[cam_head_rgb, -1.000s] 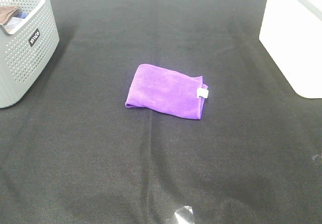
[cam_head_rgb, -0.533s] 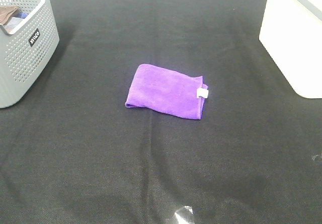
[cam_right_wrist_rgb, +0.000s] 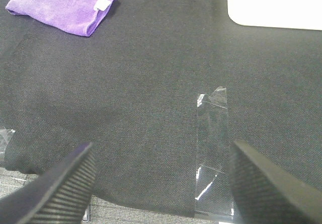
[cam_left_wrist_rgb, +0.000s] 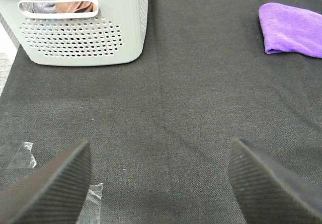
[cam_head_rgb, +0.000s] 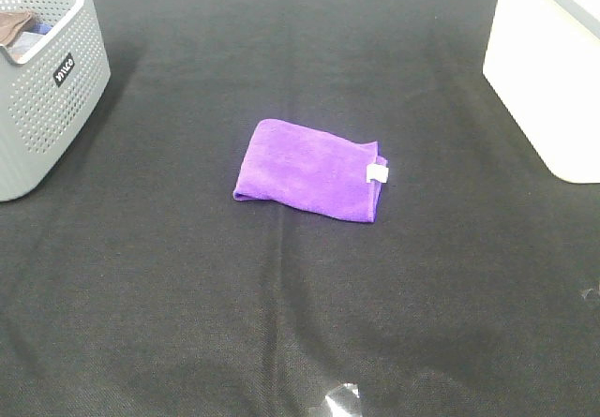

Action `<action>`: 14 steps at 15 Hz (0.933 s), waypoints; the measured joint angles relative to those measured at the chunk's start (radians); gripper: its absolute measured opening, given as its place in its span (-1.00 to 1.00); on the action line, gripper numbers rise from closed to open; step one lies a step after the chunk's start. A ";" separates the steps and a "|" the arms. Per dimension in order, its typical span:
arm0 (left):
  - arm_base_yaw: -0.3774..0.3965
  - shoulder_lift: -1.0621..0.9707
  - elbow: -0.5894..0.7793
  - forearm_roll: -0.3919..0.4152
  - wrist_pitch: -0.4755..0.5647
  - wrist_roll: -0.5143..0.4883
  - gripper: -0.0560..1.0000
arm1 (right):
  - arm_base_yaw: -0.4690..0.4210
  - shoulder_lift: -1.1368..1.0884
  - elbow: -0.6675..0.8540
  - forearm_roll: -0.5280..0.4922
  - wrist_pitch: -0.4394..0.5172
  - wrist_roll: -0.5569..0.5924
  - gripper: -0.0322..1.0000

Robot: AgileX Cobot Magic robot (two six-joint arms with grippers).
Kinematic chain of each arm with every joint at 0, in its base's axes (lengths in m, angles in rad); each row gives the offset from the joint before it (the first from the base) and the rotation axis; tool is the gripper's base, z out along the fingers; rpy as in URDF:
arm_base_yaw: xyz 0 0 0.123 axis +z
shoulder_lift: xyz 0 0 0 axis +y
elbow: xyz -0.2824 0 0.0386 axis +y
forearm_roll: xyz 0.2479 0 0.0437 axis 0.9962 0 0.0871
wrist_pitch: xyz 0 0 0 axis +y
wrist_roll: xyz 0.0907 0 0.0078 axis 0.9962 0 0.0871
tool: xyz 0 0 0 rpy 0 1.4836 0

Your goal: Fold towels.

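Observation:
A purple towel (cam_head_rgb: 310, 169) lies folded into a small rectangle on the black cloth in the middle of the table, with a white tag (cam_head_rgb: 377, 172) at its right end. It also shows in the left wrist view (cam_left_wrist_rgb: 292, 29) and in the right wrist view (cam_right_wrist_rgb: 64, 5). Neither arm shows in the exterior high view. My left gripper (cam_left_wrist_rgb: 161, 183) is open and empty, well back from the towel. My right gripper (cam_right_wrist_rgb: 161, 183) is open and empty near the table's front edge.
A grey perforated basket (cam_head_rgb: 45, 80) holding cloths stands at the far left, also in the left wrist view (cam_left_wrist_rgb: 85, 25). A white box (cam_head_rgb: 548, 66) stands at the far right. Clear tape strips (cam_right_wrist_rgb: 212, 148) lie on the black cloth near the front edge.

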 joint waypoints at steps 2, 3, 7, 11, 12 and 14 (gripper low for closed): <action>0.008 0.000 0.000 0.000 -0.002 0.000 0.43 | -0.029 0.000 0.000 0.000 0.000 0.000 0.47; 0.026 0.000 0.000 0.000 -0.003 0.000 0.43 | -0.061 0.000 0.000 0.000 0.000 0.000 0.47; 0.053 0.000 0.000 0.000 -0.004 0.001 0.43 | -0.099 0.000 0.000 0.000 0.000 0.000 0.47; 0.053 0.000 0.000 0.000 -0.004 0.001 0.43 | -0.099 0.000 0.000 0.000 0.000 -0.005 0.47; 0.053 0.000 0.000 0.000 -0.004 0.001 0.43 | -0.099 0.000 0.000 0.000 0.000 -0.005 0.47; 0.053 0.000 0.000 0.000 -0.004 0.001 0.43 | -0.099 0.000 0.000 0.000 0.000 0.000 0.47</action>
